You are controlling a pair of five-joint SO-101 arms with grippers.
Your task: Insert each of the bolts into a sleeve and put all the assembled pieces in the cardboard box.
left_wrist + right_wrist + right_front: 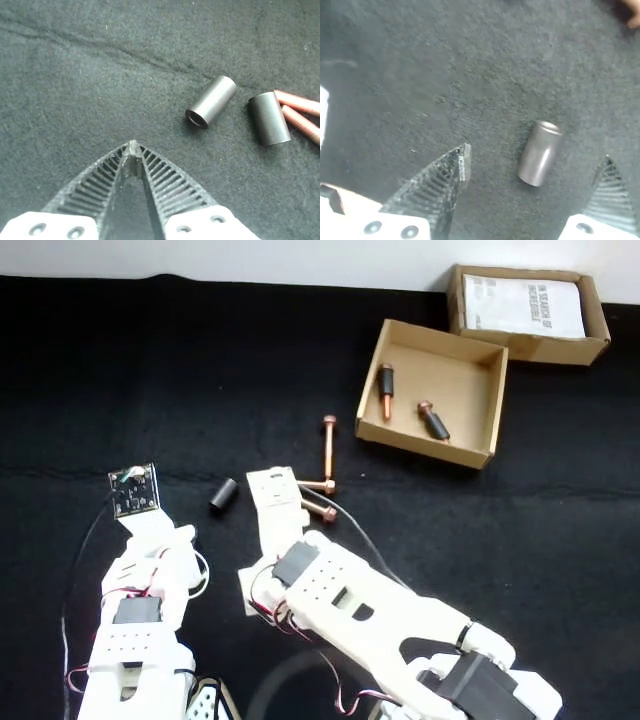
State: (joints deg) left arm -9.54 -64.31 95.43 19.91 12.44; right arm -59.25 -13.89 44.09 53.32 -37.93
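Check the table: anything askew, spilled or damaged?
Nothing stands out. Two assembled pieces lie in the cardboard box; three loose bolts and two sleeves lie on the cloth, unassembled. Right hand is open over another sleeve.

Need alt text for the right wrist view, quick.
A dark grey metal cylindrical sleeve lies on its side on the black felt table, between the open fingers of the right gripper, touching neither.

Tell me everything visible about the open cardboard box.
The box is brown cardboard, shallow, rectangular and open-topped, flat on the black cloth, turned slightly askew. Inside, apart from each other, lie two assembled pieces, each a copper bolt in a dark sleeve. A second box with paper sits close behind its far corner.
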